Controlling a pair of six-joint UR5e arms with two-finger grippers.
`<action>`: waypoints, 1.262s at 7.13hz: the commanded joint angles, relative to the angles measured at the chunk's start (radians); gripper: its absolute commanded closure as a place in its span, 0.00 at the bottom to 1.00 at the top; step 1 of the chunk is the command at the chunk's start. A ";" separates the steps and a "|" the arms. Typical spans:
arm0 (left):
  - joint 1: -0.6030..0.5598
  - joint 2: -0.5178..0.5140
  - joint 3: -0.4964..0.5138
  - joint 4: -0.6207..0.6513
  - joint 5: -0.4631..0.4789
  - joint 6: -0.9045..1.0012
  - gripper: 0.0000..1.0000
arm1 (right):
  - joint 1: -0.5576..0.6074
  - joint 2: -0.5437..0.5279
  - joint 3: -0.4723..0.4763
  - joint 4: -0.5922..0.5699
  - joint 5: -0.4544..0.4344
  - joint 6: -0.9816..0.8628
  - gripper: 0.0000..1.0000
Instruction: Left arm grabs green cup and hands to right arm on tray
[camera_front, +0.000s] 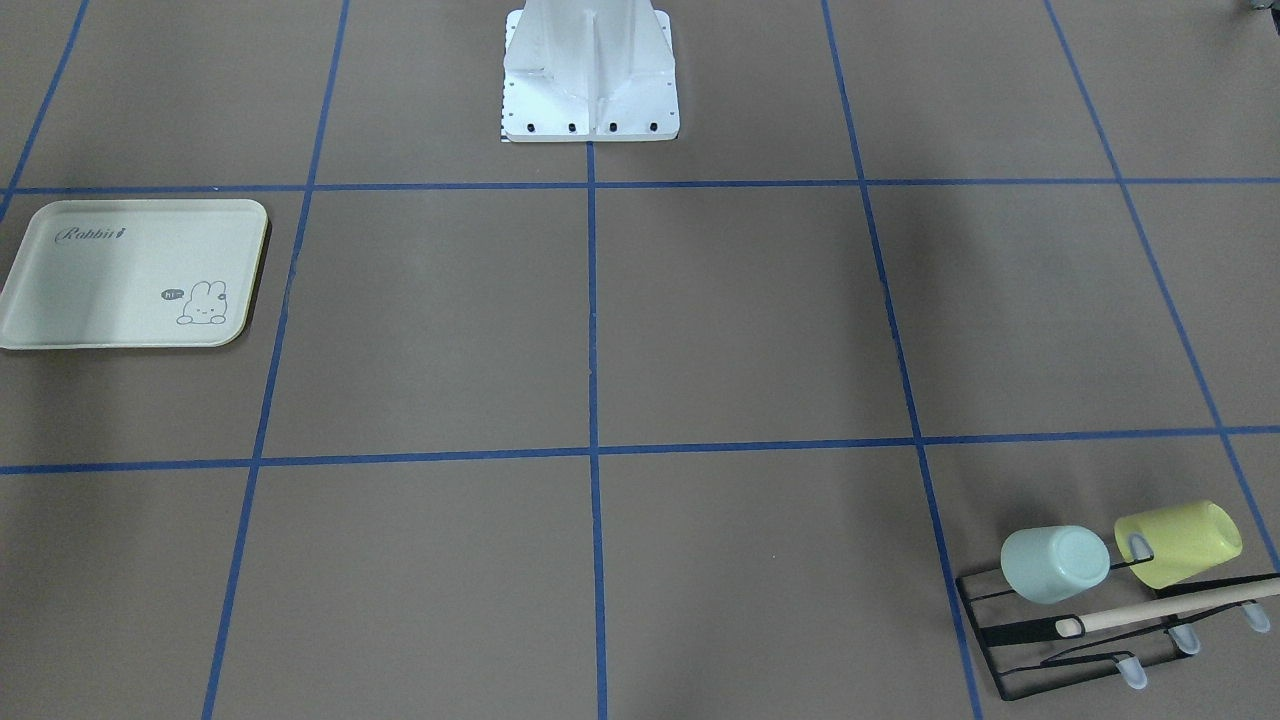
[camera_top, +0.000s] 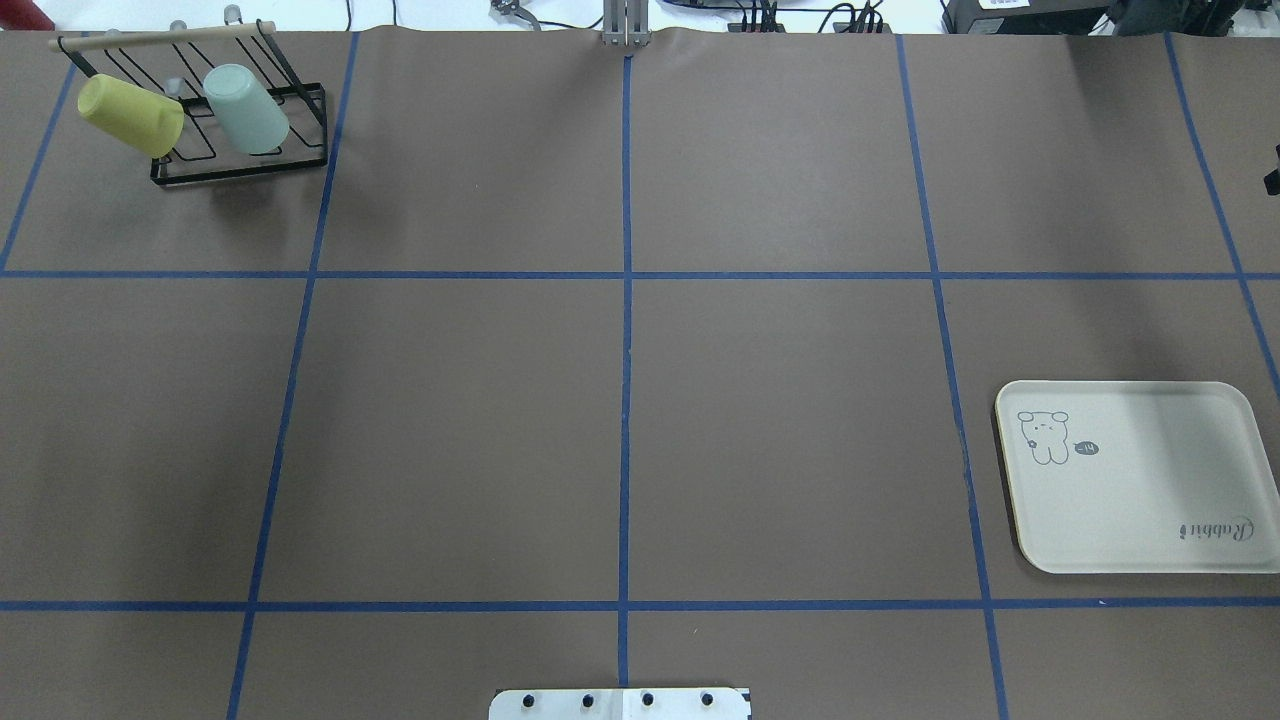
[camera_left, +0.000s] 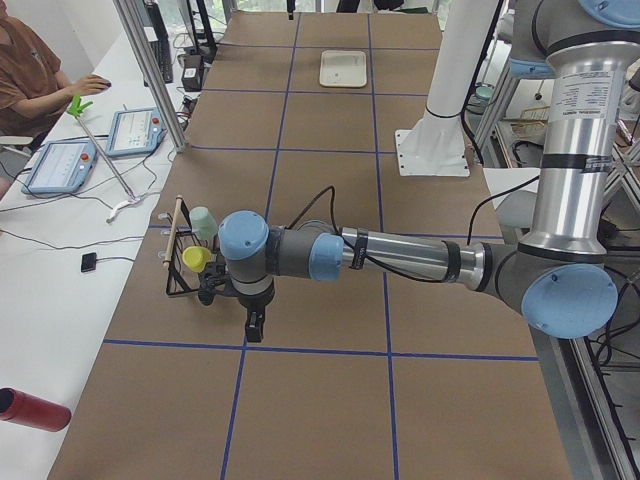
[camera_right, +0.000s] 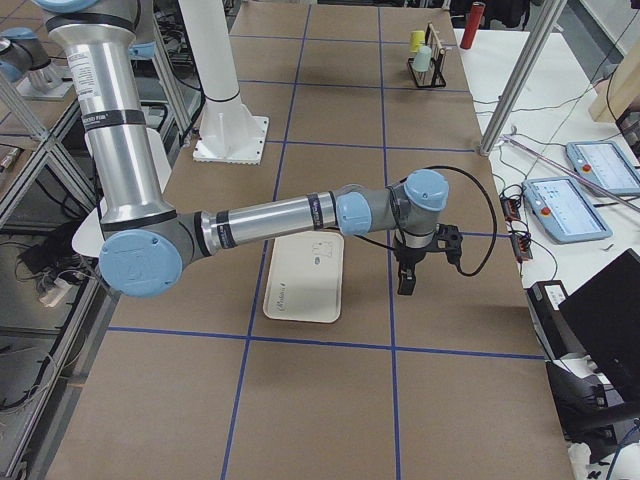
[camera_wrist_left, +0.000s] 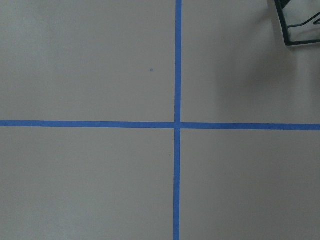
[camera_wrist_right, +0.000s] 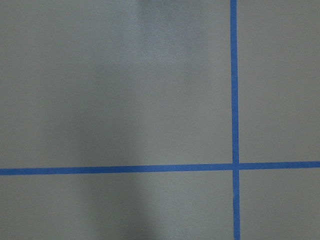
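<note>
You can read "Rabbit" in script on the tray (camera_front: 120, 270). A small bubble (camera_front: 172, 294) beside its rabbit drawing (camera_front: 203, 303) says "hi".

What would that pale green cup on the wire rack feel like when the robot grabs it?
The green cup looks like smooth plastic, so it is probably light and rigid but perhaps slippery. It sits tilted, mouth down, on the black rack, so it likely must slide off its prong. Round and tapered, it could roll if dropped.
</note>
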 joint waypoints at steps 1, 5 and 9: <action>0.000 0.000 0.003 -0.016 0.004 0.003 0.00 | 0.004 -0.001 0.001 0.000 0.000 0.006 0.01; 0.002 0.012 0.003 -0.081 -0.005 -0.008 0.00 | 0.003 0.002 0.007 0.006 0.001 0.009 0.01; 0.135 -0.040 -0.065 -0.156 -0.004 -0.216 0.01 | -0.055 -0.034 0.008 0.147 0.000 0.009 0.01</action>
